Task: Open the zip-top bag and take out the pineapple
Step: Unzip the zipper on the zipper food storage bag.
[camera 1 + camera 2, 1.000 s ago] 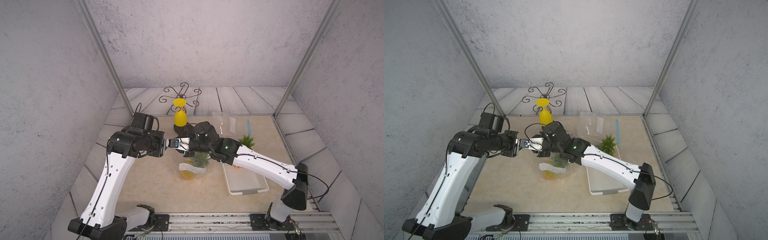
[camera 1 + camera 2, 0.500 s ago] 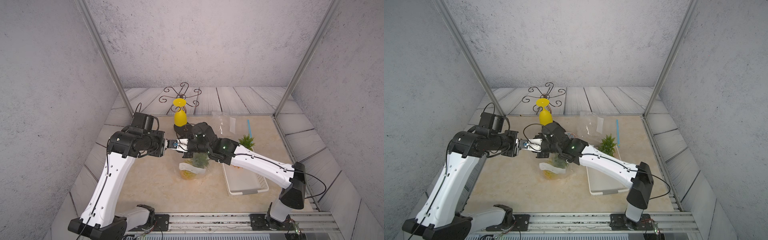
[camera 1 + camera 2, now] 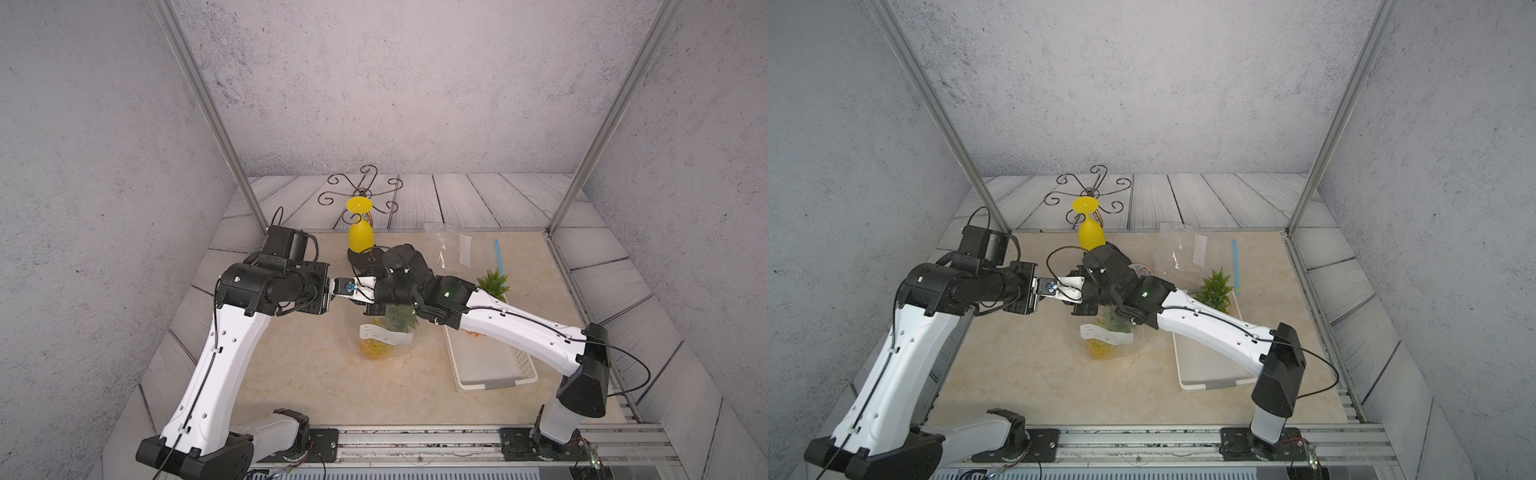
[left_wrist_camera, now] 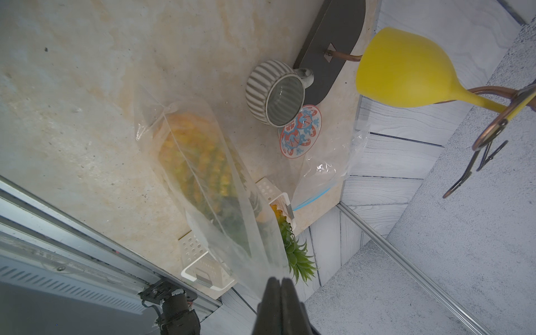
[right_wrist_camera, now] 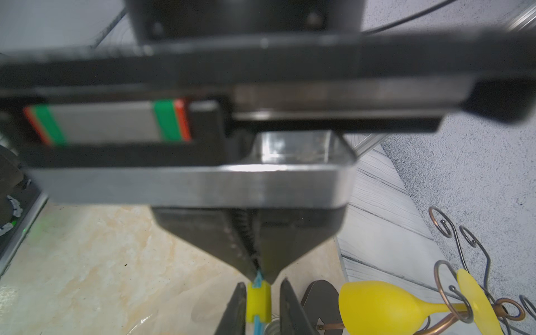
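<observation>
A clear zip-top bag (image 3: 386, 338) hangs over the middle of the table with the pineapple (image 3: 374, 349) inside it; the left wrist view shows the bag (image 4: 232, 220) and the pineapple (image 4: 197, 156) too. My left gripper (image 3: 338, 289) is shut on the end of the bag's blue zip strip (image 5: 258, 275). Its dark fingers (image 5: 246, 240) fill the right wrist view. My right gripper (image 5: 262, 282) faces it. Its jaws straddle the yellow zip slider (image 5: 257, 301), with a thin gap on one side.
A white tray (image 3: 490, 365) at the right holds a second pineapple (image 3: 492, 282). Behind the grippers a yellow goblet (image 3: 360, 237) hangs on a wire stand. Beside it are a striped mug (image 4: 275, 92), a patterned coaster (image 4: 301, 132) and an empty zip bag (image 3: 449, 245).
My right gripper has edged slightly toward the left gripper and its jaws have narrowed around the slider. The left arm and the bag have stayed put.
</observation>
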Tool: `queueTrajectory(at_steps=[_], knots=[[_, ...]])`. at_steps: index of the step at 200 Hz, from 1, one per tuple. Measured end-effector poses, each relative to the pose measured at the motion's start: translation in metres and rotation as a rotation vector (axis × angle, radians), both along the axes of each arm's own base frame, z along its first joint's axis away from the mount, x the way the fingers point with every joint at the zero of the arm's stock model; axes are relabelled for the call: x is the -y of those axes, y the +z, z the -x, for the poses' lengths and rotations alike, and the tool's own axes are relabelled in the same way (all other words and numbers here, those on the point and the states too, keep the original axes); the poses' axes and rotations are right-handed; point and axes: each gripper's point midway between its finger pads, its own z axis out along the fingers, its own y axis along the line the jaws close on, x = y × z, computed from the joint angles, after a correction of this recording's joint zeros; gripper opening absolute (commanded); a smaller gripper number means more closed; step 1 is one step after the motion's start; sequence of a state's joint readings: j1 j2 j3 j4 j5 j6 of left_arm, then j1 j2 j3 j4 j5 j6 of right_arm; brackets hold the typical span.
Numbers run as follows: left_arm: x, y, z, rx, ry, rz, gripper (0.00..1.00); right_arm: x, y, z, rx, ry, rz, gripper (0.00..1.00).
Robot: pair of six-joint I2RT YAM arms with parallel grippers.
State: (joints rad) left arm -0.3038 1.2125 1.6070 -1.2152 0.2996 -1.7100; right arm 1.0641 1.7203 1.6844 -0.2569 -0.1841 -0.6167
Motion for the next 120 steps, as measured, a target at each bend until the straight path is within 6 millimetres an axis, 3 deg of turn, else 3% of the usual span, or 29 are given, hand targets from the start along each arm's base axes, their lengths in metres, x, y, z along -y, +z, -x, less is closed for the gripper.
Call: queueTrajectory(at_steps=[63, 120], knots=[[0.000, 0.003, -0.004, 0.019, 0.004, 0.003, 0.00, 0.001, 0.009, 0.001, -0.004, 0.001, -0.008, 0.03], [-0.002, 0.004, -0.004, 0.027, 0.013, -0.001, 0.00, 0.002, 0.009, 0.000, -0.019, -0.004, -0.012, 0.02]])
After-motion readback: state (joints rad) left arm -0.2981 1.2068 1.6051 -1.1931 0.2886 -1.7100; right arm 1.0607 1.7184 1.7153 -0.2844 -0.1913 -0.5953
